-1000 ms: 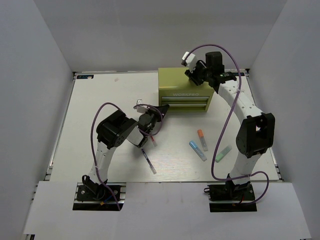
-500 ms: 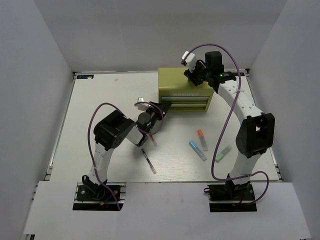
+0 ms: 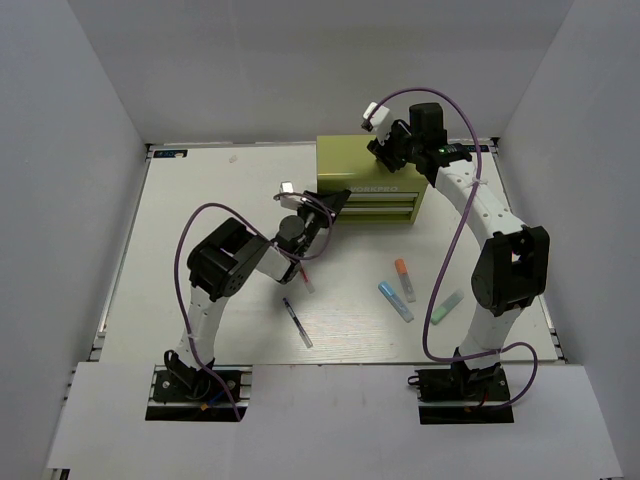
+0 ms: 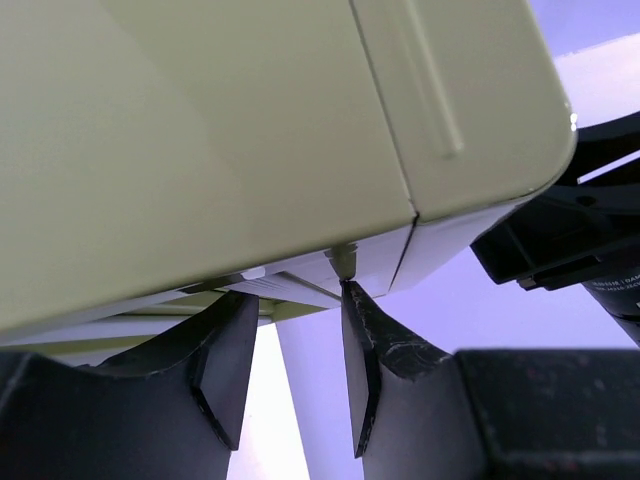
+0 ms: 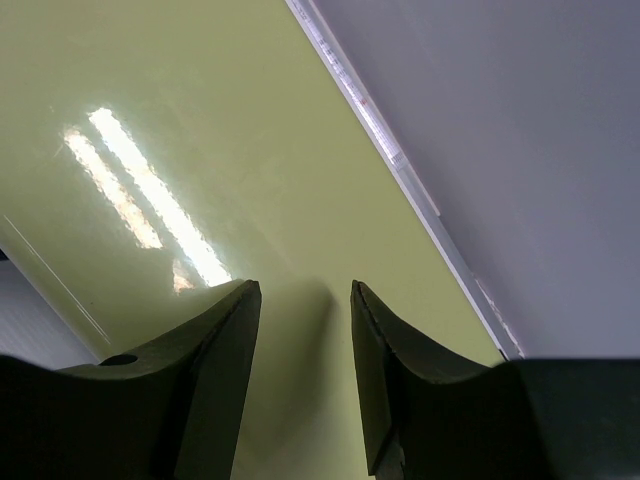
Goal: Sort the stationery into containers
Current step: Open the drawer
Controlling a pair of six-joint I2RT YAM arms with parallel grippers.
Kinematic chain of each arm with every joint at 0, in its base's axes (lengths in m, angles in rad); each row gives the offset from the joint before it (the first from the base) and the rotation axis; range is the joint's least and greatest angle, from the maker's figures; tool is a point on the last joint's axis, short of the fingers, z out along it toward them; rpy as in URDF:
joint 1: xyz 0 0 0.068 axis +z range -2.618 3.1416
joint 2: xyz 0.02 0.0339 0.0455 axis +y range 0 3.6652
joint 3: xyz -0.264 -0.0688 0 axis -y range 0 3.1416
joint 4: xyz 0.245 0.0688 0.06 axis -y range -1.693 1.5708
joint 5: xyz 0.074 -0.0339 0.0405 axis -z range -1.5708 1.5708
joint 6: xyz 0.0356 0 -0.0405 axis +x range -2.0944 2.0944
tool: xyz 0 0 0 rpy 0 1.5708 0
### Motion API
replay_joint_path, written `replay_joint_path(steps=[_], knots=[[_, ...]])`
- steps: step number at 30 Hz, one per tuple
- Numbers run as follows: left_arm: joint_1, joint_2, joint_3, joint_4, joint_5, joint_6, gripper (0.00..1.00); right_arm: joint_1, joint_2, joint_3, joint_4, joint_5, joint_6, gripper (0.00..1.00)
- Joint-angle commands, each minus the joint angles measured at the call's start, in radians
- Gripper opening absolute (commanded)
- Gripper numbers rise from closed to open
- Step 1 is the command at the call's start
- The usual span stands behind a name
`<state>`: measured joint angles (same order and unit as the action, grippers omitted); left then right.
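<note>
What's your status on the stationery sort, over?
Left gripper open at tool chest front, empty. Right gripper open over chest top, empty. Drawers look shut; orange marker, blue marker, green stick loose on table. Nothing blocking.

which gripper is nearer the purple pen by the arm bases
Left. The left gripper is beyond the purple pen, at the tool chest front; the right gripper is over its top, farther off.

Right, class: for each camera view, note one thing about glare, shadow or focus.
Right wrist: two bright glare streaks on the tool chest, and a soft shadow under the right pincer. Left wrist: the chest looms close and slightly soft, background tinted violet. Top external: even light, sharp throughout.
</note>
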<state>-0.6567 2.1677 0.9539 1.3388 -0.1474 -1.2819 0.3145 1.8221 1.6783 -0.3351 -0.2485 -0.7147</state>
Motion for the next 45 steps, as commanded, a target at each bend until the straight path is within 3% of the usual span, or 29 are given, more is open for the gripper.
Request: replay_joint_path(steps=[1,15,23,35,45], knots=[[-0.003,-0.008,0.037,0.476,0.006,0.013,0.49,0.008,0.045,-0.019,-0.145,0.021,0.008,0.49],[-0.003,0.043,0.017,0.476,-0.014,0.023,0.49,0.009,0.048,-0.017,-0.145,0.017,0.009,0.49],[0.016,0.083,0.071,0.476,-0.014,0.023,0.36,0.005,0.049,-0.020,-0.145,0.018,0.008,0.49],[0.016,0.104,0.101,0.476,0.005,0.023,0.37,0.006,0.049,-0.023,-0.148,0.018,0.000,0.49],[0.025,0.122,0.154,0.476,0.023,0.073,0.17,0.006,0.051,-0.022,-0.176,0.014,-0.028,0.47]])
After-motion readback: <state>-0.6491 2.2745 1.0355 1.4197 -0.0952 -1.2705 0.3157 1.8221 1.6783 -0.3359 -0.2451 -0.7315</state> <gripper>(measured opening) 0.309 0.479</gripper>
